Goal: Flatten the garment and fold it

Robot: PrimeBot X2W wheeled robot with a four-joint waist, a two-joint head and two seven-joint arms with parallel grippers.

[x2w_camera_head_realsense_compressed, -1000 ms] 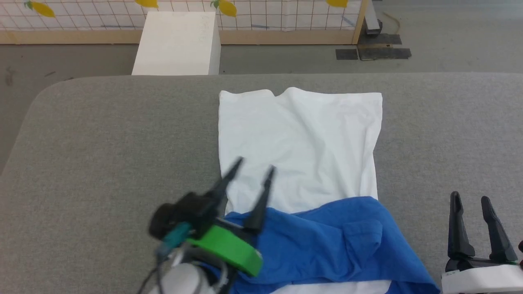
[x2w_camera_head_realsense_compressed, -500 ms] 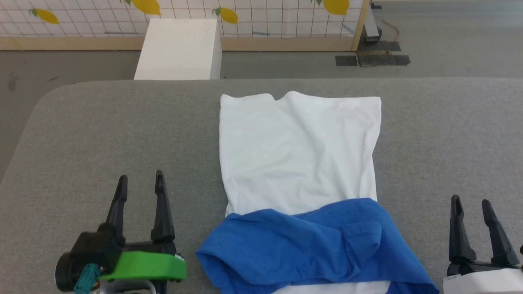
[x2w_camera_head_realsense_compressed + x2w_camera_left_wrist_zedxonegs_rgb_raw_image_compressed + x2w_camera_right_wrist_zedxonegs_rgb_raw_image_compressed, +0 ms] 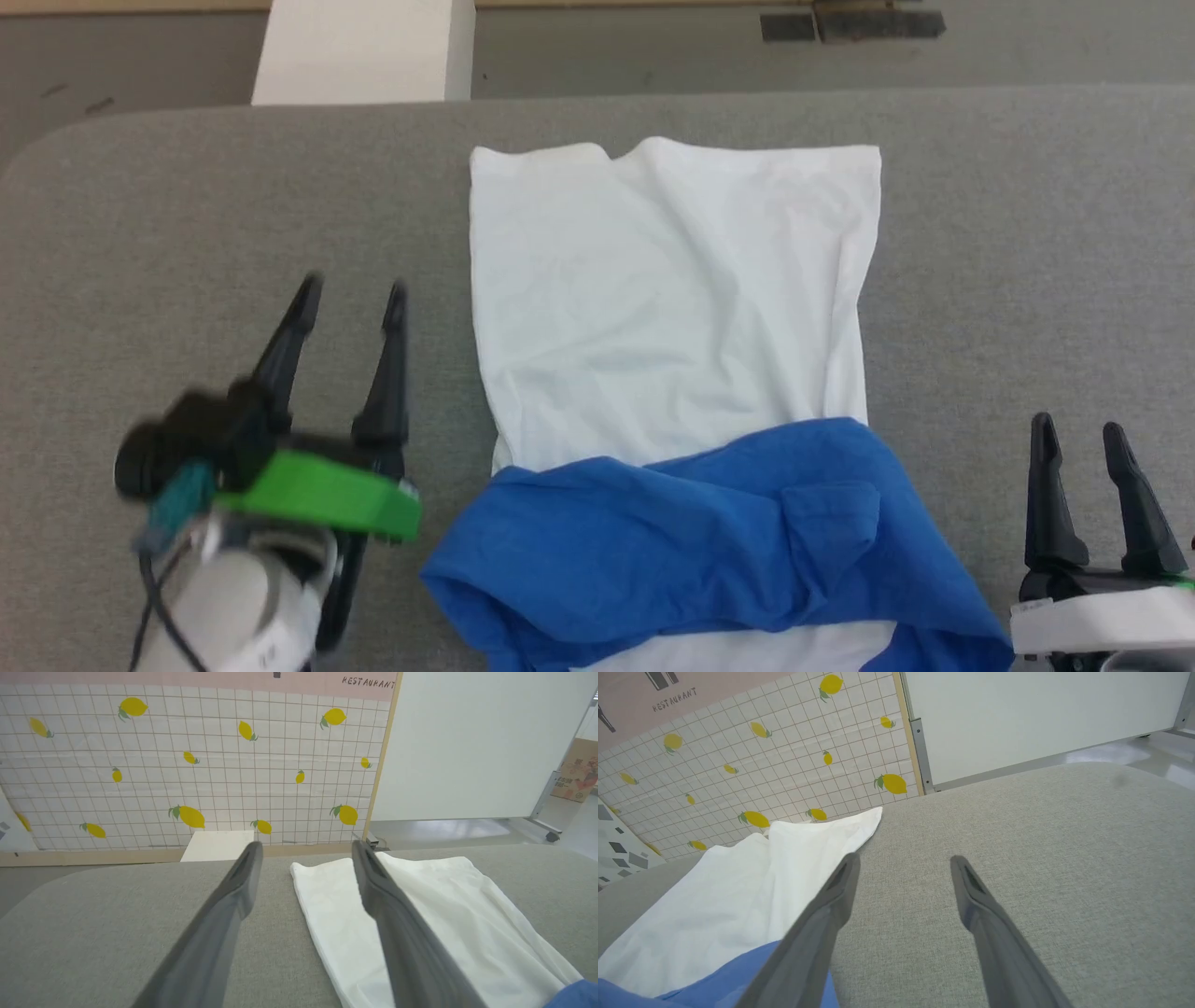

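The garment (image 3: 672, 308) lies on the grey table (image 3: 187, 205) with its long axis running straight away from the robot: bunched blue shoulders nearest, white hem farthest. The left gripper (image 3: 355, 285) and right gripper (image 3: 1075, 426) flank the blue end, both spread wide and empty.

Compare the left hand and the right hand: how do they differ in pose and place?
The left hand leans rightward and has a green band; the right hand points almost straight up from a white mount. The left hand is beside the white body of the T-shirt; the right hand is lower, beside its blue part. Both are open, empty and apart from the T-shirt.
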